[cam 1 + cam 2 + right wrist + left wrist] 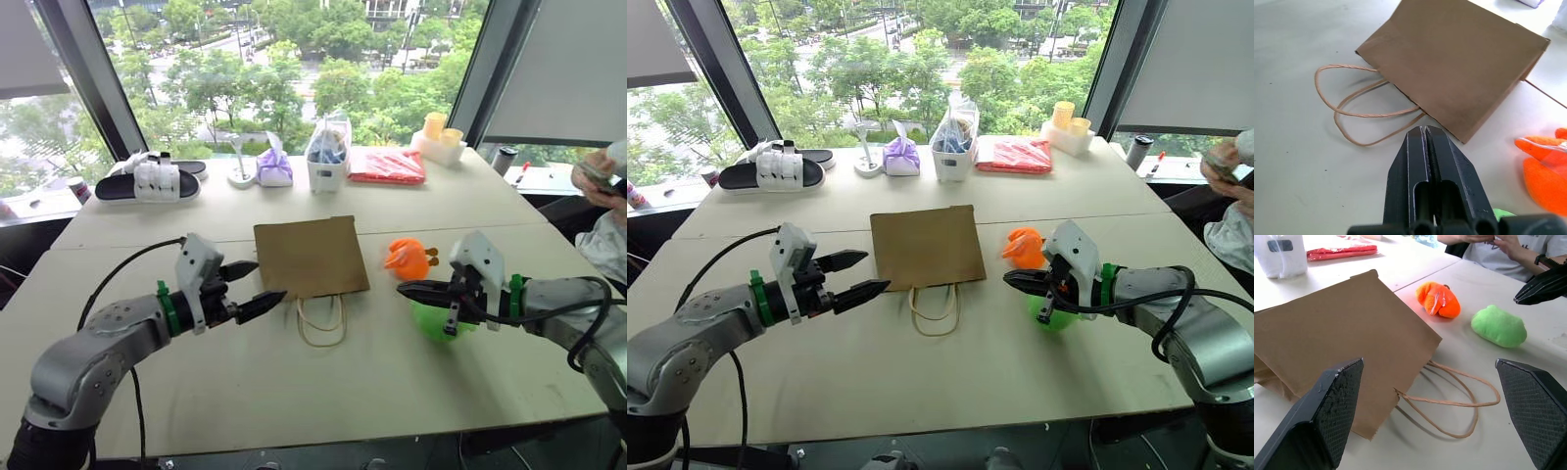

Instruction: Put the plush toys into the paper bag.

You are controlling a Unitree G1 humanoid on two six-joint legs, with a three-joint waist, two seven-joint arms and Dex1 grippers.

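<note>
The orange toy (409, 258) and the green toy (1499, 325) lie side by side on the bench (294, 392), just past our right fingers, with the green one almost under them. The paper bag (311, 256) lies flat between our two hands, its mouth and cord handles (321, 321) turned toward us, so neither toy is in it yet.

Our right gripper (405, 289) has its fingers pressed together and holds nothing; it hovers just beside the toys. Our left gripper (257, 286) has its fingers spread wide, their tips level with the bag's near corner, just beside its edge.

As we judge it, the step in hand is getting the bag open. The bag is collapsed, so we should let the left fingers catch only the top layer at the mouth and lift it. The right fingers must spread before they drop over a toy.
</note>
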